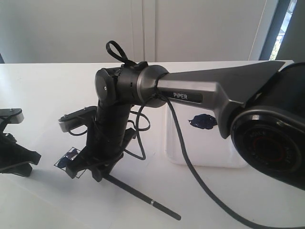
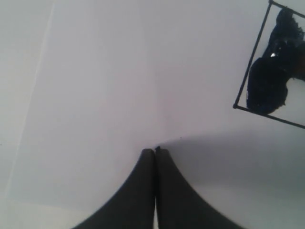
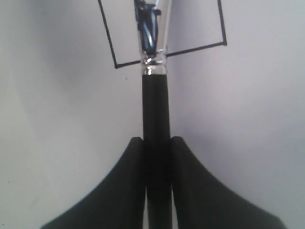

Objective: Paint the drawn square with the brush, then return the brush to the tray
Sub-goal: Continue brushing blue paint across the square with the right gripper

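Observation:
My right gripper (image 1: pixel 86 171) (image 3: pixel 156 139) points down at the sheet, shut on the brush's black handle (image 3: pixel 156 105). The silver ferrule (image 3: pixel 154 45) and blue-wet bristles lie over the drawn square (image 3: pixel 190 24). In the exterior view the brush (image 1: pixel 143 198) slants out of the jaws toward the table's front, and the drawn square (image 1: pixel 68 157) shows blue paint just beside the fingers. The left wrist view has the drawn square (image 2: pixel 274 71) with a dark smear inside its lines. My left gripper (image 1: pixel 32 157) (image 2: pixel 155 151) is held shut and empty well above the table to the square's left. The tray (image 1: pixel 209 152) lies to the right.
A dark blue paint blob (image 1: pixel 202 121) sits on the tray, partly behind the right arm's grey link (image 1: pixel 214 90). A black cable (image 1: pixel 190 167) hangs from that arm across the tray's front. The white tabletop (image 1: pixel 47 86) stretches behind.

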You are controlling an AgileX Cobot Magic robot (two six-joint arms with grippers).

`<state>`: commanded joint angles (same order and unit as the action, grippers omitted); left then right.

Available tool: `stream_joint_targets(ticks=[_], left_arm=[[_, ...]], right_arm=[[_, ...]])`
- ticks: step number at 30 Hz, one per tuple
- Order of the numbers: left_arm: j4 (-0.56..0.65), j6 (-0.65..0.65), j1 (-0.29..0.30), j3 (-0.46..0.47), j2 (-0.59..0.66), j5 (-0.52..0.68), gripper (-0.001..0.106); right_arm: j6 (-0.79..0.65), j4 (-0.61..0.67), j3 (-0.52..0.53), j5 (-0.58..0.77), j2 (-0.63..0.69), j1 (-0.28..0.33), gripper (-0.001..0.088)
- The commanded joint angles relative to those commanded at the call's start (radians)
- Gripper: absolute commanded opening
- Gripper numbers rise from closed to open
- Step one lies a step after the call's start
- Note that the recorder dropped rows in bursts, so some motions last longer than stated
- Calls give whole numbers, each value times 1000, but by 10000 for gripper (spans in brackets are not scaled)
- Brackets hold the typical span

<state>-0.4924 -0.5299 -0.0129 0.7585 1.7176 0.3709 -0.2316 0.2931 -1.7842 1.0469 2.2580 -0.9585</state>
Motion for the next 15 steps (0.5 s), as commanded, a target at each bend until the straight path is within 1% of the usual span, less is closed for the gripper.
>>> stream_joint_targets(ticks=[4,11,15], left_arm=[[0,0,0,0,0,18,0],[-2,-7,0,0,0,15,0],[-78,-82,0,0,0,23,0]], right_arm=[[0,-17,0,-5,0,0,0],[-21,-15,0,-3,0,-6,0],[-31,-18,0,-23,0,-21,0]])
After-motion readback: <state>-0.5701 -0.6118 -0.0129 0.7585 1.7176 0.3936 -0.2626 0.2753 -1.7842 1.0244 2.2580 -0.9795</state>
